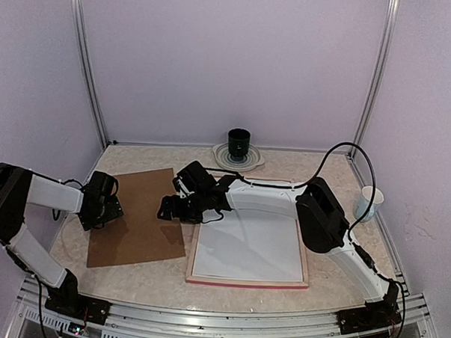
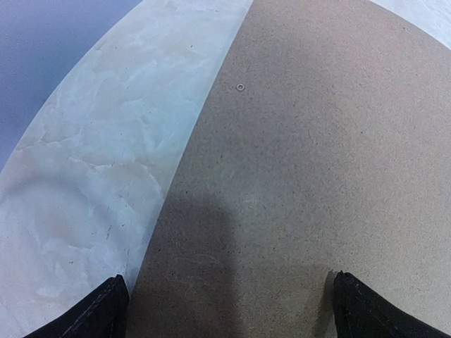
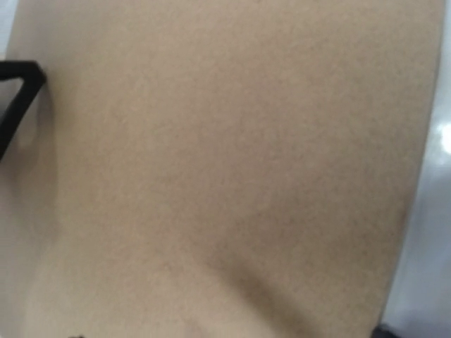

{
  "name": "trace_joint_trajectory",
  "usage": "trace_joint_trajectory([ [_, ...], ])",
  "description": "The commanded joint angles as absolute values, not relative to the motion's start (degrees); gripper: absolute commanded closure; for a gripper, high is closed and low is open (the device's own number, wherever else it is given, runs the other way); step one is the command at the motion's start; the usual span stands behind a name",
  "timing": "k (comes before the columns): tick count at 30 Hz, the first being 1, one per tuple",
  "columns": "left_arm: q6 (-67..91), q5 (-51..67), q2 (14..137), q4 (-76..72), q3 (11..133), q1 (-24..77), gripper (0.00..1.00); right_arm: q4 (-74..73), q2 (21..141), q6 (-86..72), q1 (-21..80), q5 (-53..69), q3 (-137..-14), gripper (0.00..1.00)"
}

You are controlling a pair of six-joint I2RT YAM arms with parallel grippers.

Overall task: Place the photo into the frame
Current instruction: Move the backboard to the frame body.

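Note:
The frame [image 1: 247, 283] lies flat right of centre, its pink rim around a white sheet [image 1: 248, 248]. The photo's landscape print shows in no view; it is hidden or out of view. A plain brown backing board [image 1: 137, 221] lies left of the frame. My left gripper [image 1: 105, 211] hovers over the board's left edge. In the left wrist view the left gripper [image 2: 229, 310] is open, with only the board [image 2: 317, 141] and table below. My right gripper [image 1: 168, 209] reaches across to the board's right edge and is open. The right wrist view is a blur of the board [image 3: 225, 155].
A black cup [image 1: 238, 144] stands on a pale plate [image 1: 254, 161] at the back centre. A white paper cup [image 1: 369, 203] sits at the right edge. Lilac walls with metal posts close in the marbled table [image 1: 138, 274] on three sides.

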State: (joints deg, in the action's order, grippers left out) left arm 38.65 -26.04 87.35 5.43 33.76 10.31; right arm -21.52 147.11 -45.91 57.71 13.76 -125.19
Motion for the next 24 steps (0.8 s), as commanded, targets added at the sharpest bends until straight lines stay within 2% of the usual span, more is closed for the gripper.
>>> trace_joint_trajectory([
  [1,38.67,-23.33,86.13,4.14,33.22,10.81,0.01,-15.18,140.94,-44.50,59.14,21.45,-123.85,0.14],
  [7,38.65,-23.24,85.57,3.98,33.05,11.17,0.01,-11.85,136.24,-44.57,59.30,22.59,-117.56,0.14],
  [14,38.18,-17.83,83.56,0.44,31.14,12.61,0.01,-10.47,131.91,-44.36,59.33,20.78,-111.16,0.14],
  [24,40.99,-24.24,83.50,3.18,32.39,12.16,0.01,-29.65,140.27,-42.67,59.25,2.01,-125.64,0.13],
])
